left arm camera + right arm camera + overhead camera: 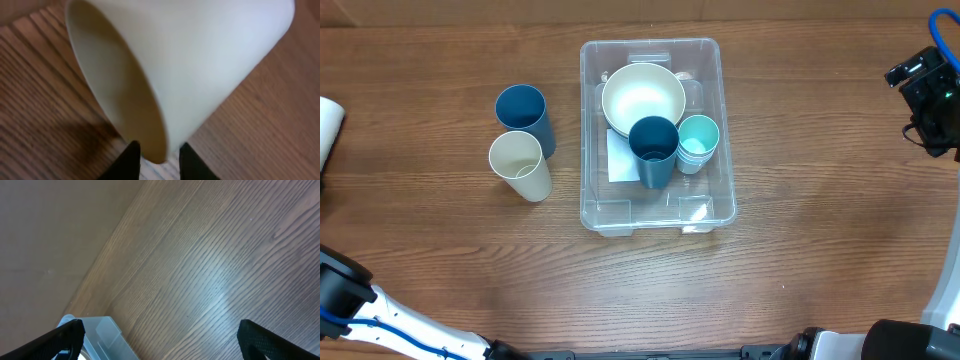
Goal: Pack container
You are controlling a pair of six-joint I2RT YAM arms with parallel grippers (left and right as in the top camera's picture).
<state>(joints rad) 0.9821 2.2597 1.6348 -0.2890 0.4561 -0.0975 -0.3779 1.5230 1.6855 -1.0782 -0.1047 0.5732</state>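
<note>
One bowl (pixel 642 98) plus cups (pixel 654 142) in container (pixel 592 185)

One container (pixel 595 215), one bowl (pixel 642 98), five cups (pixel 520 165).

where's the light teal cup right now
In the overhead view the light teal cup stands inside the container near its right wall, beside the dark blue cup and cream bowl.

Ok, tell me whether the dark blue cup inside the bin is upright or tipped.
Upright: the dark blue cup stands in the container, open mouth facing up at the overhead camera.
</note>
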